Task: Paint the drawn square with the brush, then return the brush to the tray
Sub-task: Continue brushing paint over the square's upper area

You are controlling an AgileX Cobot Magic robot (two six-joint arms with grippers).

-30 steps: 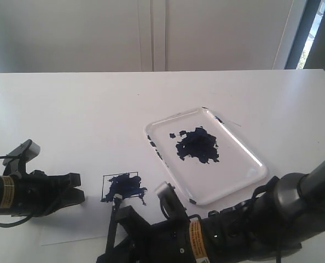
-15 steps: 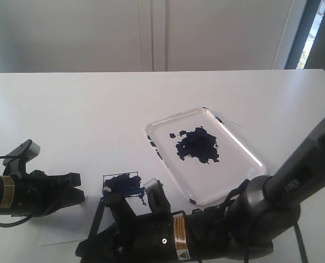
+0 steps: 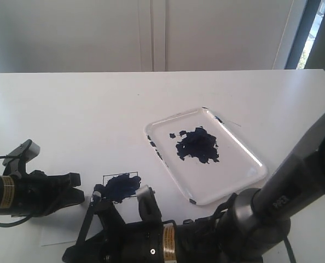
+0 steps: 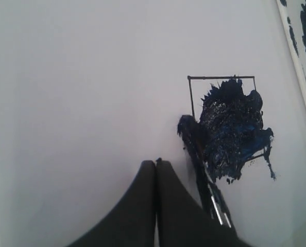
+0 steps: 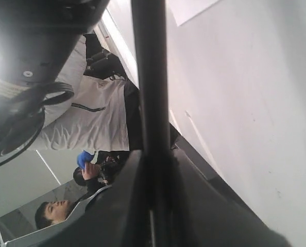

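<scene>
The drawn square (image 3: pixel 121 185) is on white paper, mostly smeared with dark blue paint; in the left wrist view the drawn square (image 4: pixel 229 128) has its outline bare at one side. My right gripper (image 3: pixel 105 219) is shut on the brush (image 3: pixel 96 193), whose tip sits just left of the square. The brush (image 4: pixel 200 154) shows dark bristles touching the paper at the outline's left side. The brush handle (image 5: pixel 150 77) runs between the right gripper (image 5: pixel 155 157) jaws. My left gripper (image 3: pixel 77 189), seen closer as the left gripper (image 4: pixel 156 163), is shut and empty beside the square.
The white tray (image 3: pixel 244 181) with a blue paint blotch (image 3: pixel 197 145) lies right of the square; its rim (image 4: pixel 297 56) edges the left wrist view. The paper sheet (image 3: pixel 56 234) lies under both grippers. White cabinet doors (image 3: pixel 151 33) stand behind the table.
My right arm has swung left with the brush; the tip moved from the square's lower edge to its left side. The left gripper stayed put.
</scene>
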